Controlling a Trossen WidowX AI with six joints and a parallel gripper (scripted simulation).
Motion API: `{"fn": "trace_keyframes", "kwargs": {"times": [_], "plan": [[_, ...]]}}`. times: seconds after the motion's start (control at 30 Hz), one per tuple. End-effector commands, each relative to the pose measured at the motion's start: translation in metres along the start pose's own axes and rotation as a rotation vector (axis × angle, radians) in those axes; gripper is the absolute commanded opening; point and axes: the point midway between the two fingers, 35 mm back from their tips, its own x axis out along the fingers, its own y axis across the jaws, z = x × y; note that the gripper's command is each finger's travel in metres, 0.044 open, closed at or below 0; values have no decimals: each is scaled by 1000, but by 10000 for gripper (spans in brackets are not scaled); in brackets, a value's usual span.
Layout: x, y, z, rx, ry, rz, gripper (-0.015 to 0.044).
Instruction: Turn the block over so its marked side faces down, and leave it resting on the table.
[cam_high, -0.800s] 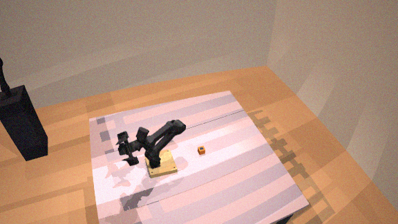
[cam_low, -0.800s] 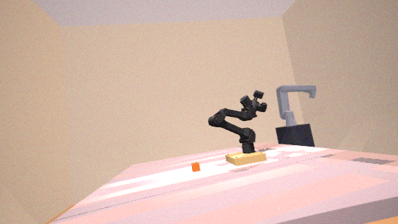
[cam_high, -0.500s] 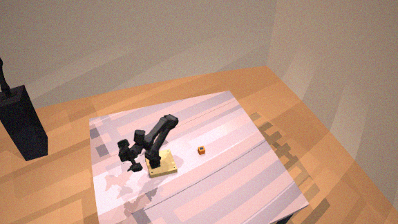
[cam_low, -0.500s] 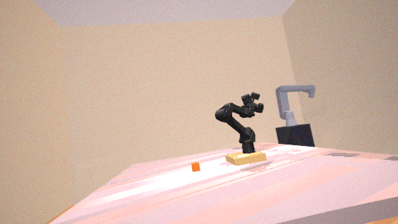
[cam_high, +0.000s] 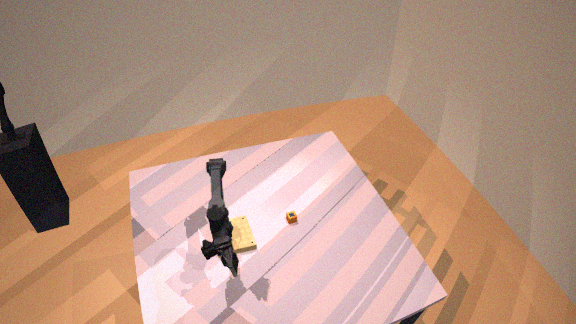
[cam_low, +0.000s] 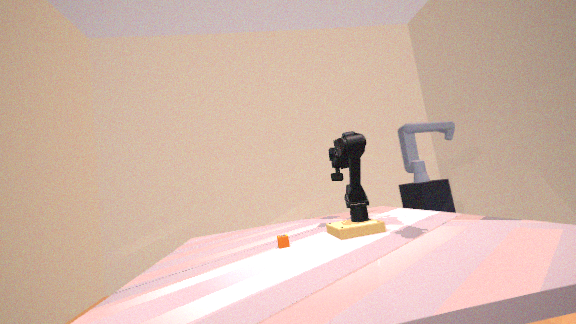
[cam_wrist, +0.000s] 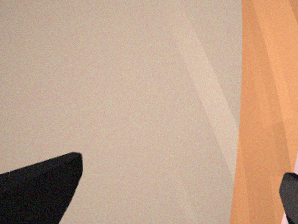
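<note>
Arm (cam_high: 216, 200) – folded high above its tan base plate (cam_high: 248, 241) | gripper (cam_high: 231, 260) – fingers spread wide, holding nothing, well apart from the block | block (cam_high: 292, 217) – small orange cube right of the base plate, on the table (cam_high: 350, 250), dark mark facing up; likely light and rigid – pinch two opposite side faces.

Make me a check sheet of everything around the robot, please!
Surface: pink striped table, on an orange floor.
Job's things: small orange block rests on the table, dark mark facing up, untouched.
Clutter: nothing seen.
Tool: tool open, holding nothing, well away from the block; arm stands on a tan base plate.
Cables: nothing seen.
Surroundings: plain walls; dark box on the floor, with a grey bracket on it.
</note>
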Motion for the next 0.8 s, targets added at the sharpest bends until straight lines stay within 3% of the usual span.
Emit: {"fn": "trace_keyframes", "kwargs": {"times": [0.0, 0.2, 0.4, 0.57, 0.77], "plan": [[18, -17, -53, -152, 152, -130, 440], [23, -56, -143, -424, 417, -307, 440], [6, -88, -207, -655, 630, -402, 440], [-31, -124, -269, -926, 872, -465, 440], [-99, -169, -329, -1303, 1197, -482, 440]]}}
